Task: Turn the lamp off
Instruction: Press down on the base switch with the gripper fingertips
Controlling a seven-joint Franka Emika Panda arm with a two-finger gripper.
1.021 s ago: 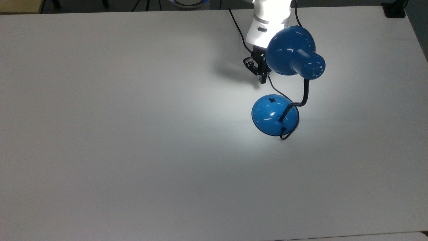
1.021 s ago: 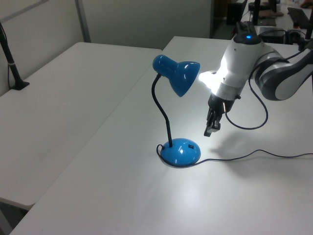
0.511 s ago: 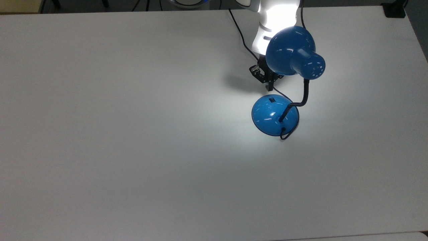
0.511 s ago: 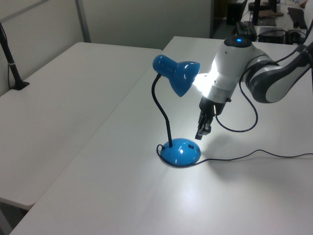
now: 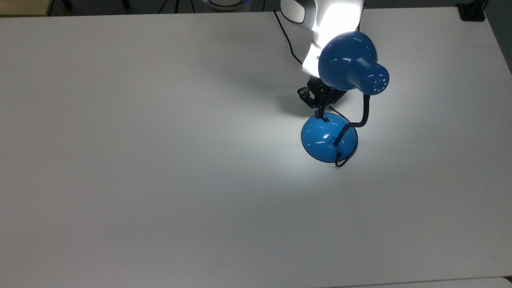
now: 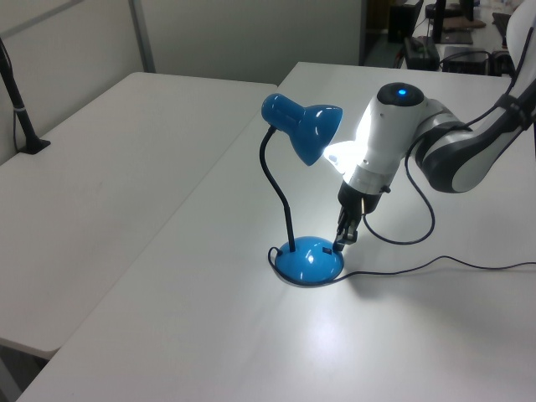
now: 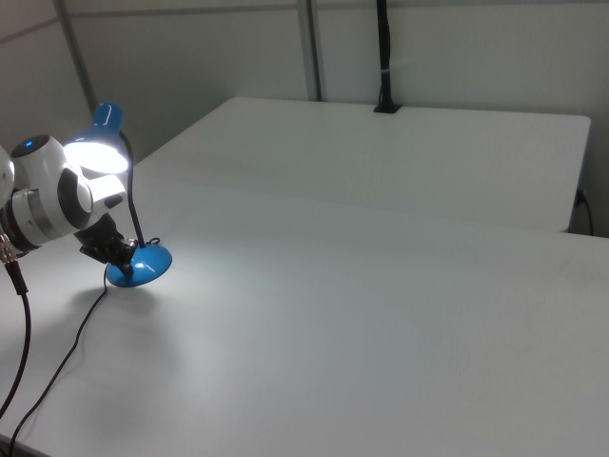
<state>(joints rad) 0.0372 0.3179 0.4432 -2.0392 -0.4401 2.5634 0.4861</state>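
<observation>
The lamp stands lit on the white table (image 5: 160,160), its blue shade (image 5: 347,60) casting bright light on my white arm and on the tabletop. A black gooseneck (image 5: 365,112) curves down to the round blue base (image 5: 326,140). My gripper (image 5: 320,115) points down under the shade, shut, with its tip at the small black switch (image 5: 325,119) on the base's far edge. The left view has the gripper (image 6: 340,244) tip against the upper right of the base (image 6: 308,260), below the shade (image 6: 306,131). In the right view the gripper (image 7: 118,253) sits just left of the base (image 7: 141,267).
The lamp's black cord (image 6: 402,270) trails from the base over the table toward the left view's right. Another black cable (image 5: 285,34) hangs in a loop from my arm. A second white table (image 6: 100,167) adjoins, with a black post (image 6: 21,109) on it.
The gripper has come down and moved toward the lamp's base, from above the bare table beside the cord to the switch. The lamp stays lit and has not moved.
</observation>
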